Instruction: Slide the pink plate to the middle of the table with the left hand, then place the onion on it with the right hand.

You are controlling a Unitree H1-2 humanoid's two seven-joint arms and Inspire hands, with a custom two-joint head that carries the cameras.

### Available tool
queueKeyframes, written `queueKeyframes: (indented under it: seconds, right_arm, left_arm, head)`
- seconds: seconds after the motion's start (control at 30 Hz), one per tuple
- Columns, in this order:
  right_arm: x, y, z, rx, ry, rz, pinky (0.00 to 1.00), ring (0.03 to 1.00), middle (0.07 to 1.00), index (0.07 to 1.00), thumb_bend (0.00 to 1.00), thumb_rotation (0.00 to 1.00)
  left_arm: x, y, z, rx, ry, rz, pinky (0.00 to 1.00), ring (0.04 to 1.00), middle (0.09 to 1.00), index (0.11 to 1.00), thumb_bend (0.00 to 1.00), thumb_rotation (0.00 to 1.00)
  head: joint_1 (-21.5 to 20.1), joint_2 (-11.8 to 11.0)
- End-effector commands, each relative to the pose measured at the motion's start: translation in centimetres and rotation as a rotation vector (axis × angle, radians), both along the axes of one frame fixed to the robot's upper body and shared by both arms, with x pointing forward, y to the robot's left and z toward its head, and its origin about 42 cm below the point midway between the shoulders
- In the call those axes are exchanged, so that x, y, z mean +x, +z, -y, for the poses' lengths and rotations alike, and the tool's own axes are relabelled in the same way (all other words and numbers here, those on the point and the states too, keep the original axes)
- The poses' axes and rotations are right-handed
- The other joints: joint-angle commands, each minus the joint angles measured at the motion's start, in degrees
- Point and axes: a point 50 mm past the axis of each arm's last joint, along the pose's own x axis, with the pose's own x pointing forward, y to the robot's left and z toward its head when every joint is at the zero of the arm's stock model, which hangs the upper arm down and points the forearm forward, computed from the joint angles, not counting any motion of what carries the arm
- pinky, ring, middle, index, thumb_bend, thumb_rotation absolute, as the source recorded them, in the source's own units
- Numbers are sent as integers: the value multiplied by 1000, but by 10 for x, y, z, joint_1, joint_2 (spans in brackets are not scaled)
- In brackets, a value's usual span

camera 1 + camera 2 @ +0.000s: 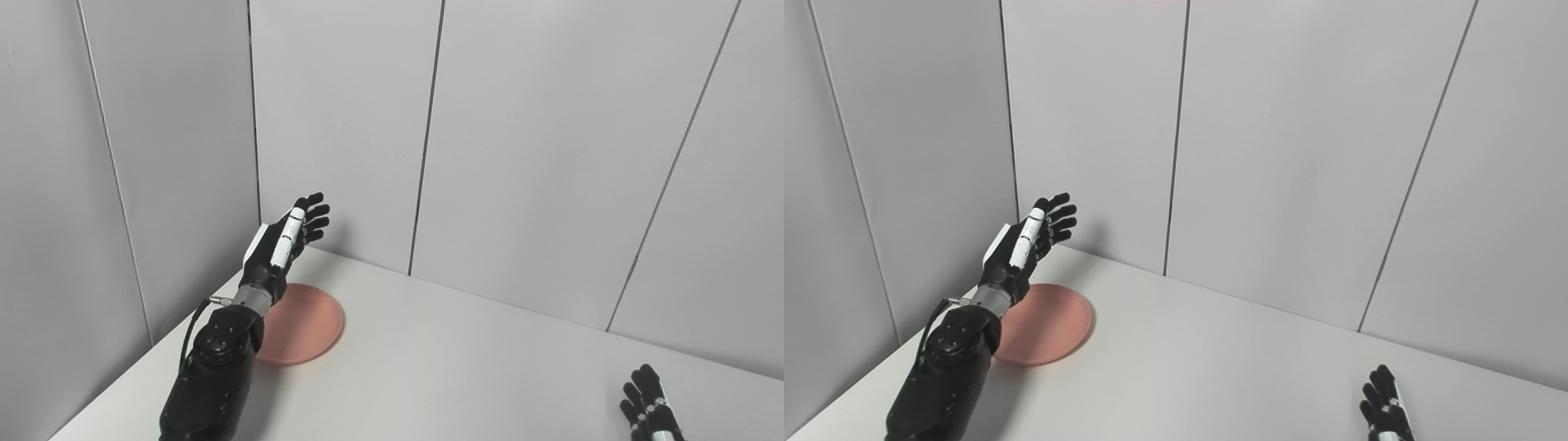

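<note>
I am holding my left hand point(286, 245), fingers spread and empty, above the pink plate point(306, 324); descending carelessly risks tipping its rim off the table point(465, 367).

plate point(303, 324): showing plain salmon pink
left hand point(288, 239): showing black with white panels
right hand point(649, 410): showing black, white accents
table point(465, 373): showing plain white
wall point(539, 147): showing pale grey, dark seams
</note>
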Motion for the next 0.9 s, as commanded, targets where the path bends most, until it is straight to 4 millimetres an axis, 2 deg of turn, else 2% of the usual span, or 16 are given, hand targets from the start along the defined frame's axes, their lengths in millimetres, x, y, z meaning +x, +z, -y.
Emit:
queueKeyframes:
  seconds: [0.0, 0.43, 0.6, 0.87]
  right_arm:
    - [-15, -23, 18, -14, -27, -47, 1000, 1000, 1000, 999, 505, 839]
    - [-15, -25, 24, 14, -18, -46, 1000, 990, 997, 999, 550, 829]
    - [-16, -24, 24, 31, -25, -47, 998, 978, 984, 987, 580, 838]
    - [-18, -22, 23, 40, -28, -46, 964, 957, 965, 966, 611, 816]
  left_arm:
    - [14, 40, -17, 17, 7, 122, 836, 852, 855, 842, 555, 1000]
    - [24, 19, -78, -26, 110, 47, 873, 872, 861, 841, 510, 1000]
    - [26, 15, -92, -64, 105, 48, 863, 865, 846, 823, 550, 1000]
    - [28, 8, -110, -26, 136, 4, 877, 871, 854, 834, 561, 1000]
  head:
    - [4, 2]
    - [19, 3]
    - [20, 4]
    - [21, 7]
